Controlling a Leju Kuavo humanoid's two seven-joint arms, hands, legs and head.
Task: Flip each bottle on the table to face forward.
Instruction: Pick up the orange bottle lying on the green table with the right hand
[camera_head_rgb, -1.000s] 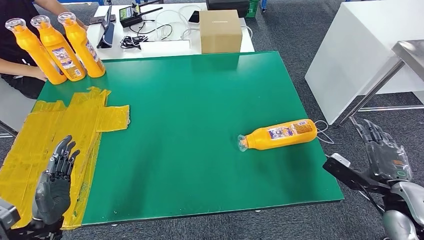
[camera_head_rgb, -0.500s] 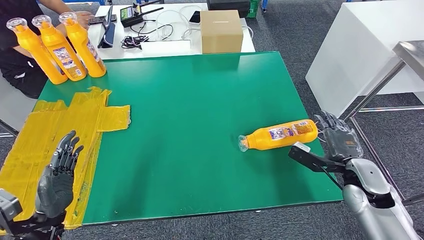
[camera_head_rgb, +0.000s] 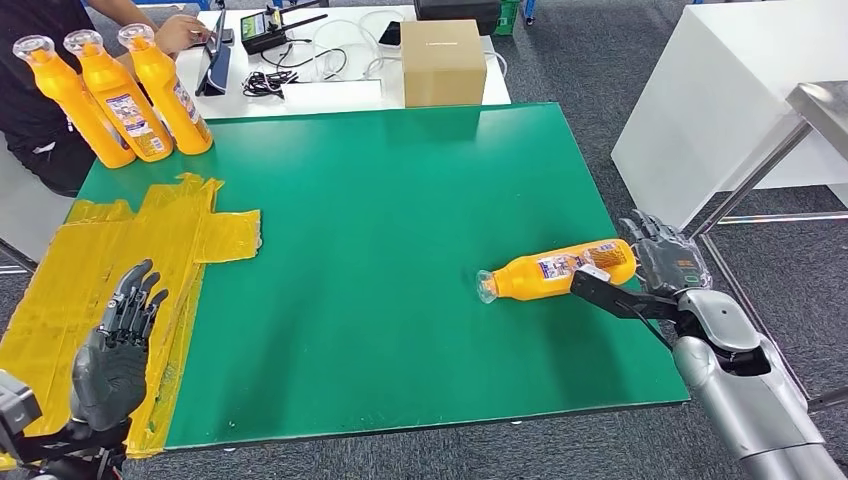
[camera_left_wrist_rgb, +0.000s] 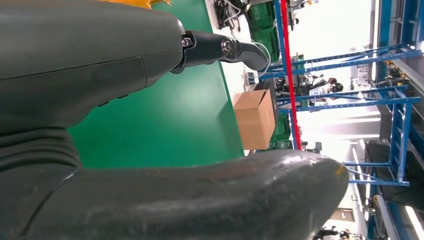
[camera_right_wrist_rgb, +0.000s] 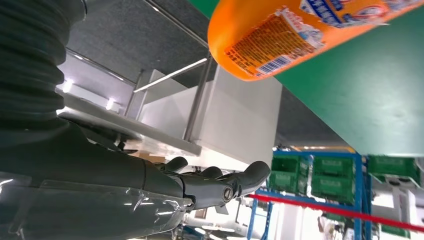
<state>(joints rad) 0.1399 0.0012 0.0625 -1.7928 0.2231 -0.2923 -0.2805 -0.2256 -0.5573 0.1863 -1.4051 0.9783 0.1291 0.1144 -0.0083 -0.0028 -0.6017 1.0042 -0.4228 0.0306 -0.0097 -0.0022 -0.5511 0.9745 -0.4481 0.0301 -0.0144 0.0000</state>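
Right hand (camera_head_rgb: 662, 262) has closed in on the lying bottle's (camera_head_rgb: 556, 270) base, fingers spread, holding nothing; grasp appears imminent. Left hand (camera_head_rgb: 118, 345) hovers open, near left.

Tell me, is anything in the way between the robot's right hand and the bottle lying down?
No, nothing visible is. The right hand is open right beside the base end of the lying bottle, with only green mat and grey floor around them.
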